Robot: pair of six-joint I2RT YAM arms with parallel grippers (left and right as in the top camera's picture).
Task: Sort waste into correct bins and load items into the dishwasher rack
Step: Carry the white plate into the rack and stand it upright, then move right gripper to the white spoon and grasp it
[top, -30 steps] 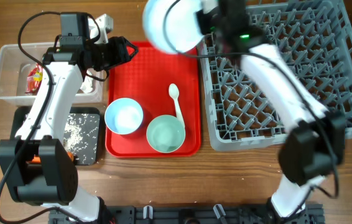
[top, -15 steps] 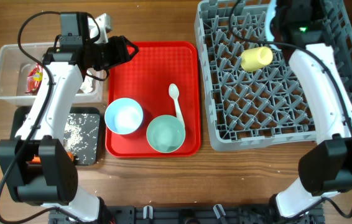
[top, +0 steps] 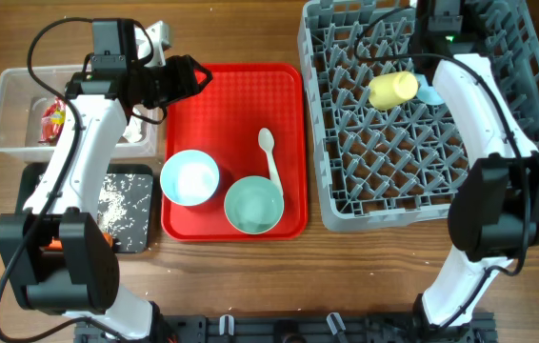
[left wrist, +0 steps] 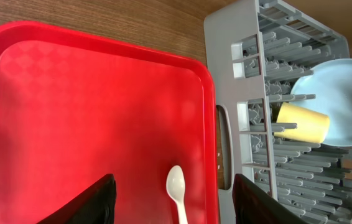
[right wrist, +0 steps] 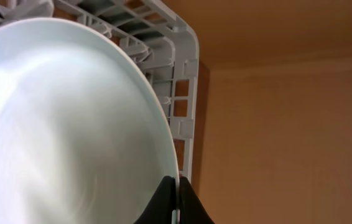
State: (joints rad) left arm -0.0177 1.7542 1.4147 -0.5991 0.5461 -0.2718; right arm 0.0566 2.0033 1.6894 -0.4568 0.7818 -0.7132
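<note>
My right gripper [right wrist: 176, 200] is shut on the rim of the round pale-blue plate [right wrist: 70, 124]. It holds the plate on edge in the grey dishwasher rack [top: 498, 205], beside the yellow cup [top: 392, 89]; only a sliver of plate [top: 431, 93] shows from overhead. My left gripper [left wrist: 175, 202] is open and empty above the red tray's far part. Two pale-blue bowls [top: 189, 177] [top: 253, 205] and the white spoon [top: 269, 152] lie on the tray. The spoon [left wrist: 176, 183], cup [left wrist: 303, 121] and plate [left wrist: 341, 99] also show in the left wrist view.
The clear bin [top: 12, 90] at far left holds a red and yellow wrapper [top: 52, 119] and white tissue [top: 138, 133]. The black bin [top: 141, 238] in front of it holds rice grains [top: 122, 200]; an orange carrot [top: 52, 246] peeks out under my left arm. The red tray [top: 231, 105] lies between bins and rack.
My right arm has carried the plate from above the tray's far edge over to the rack's far side, beside the cup. My left arm has not moved.
</note>
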